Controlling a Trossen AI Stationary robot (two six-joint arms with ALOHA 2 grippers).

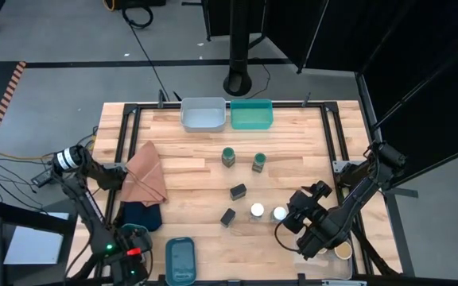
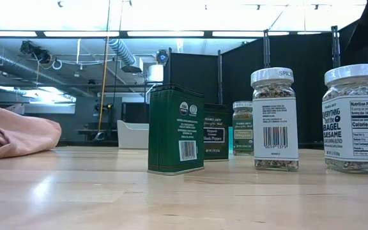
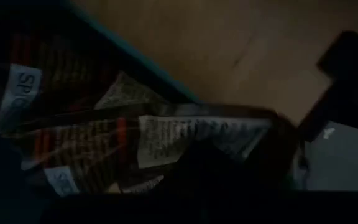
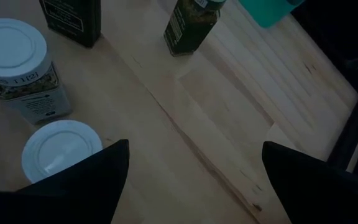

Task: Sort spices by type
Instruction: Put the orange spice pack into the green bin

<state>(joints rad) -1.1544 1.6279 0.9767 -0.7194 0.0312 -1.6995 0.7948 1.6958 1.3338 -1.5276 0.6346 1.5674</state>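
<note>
Two white-lidded jars stand upright near the table's middle, also in the right wrist view. Two black boxes and two green-lidded jars stand farther in. A tan-topped jar sits by the right arm's base. My right gripper is open, well above the table, with one finger close beside the nearer white-lidded jar. My left gripper hangs at the near left edge over flat brown packets in a teal-edged bin.
A grey bin and a teal bin stand at the far edge. A teal tray lies at the near edge. A brown cloth and a dark blue cloth lie on the left side. Bare wood stretches between the jars and the far bins.
</note>
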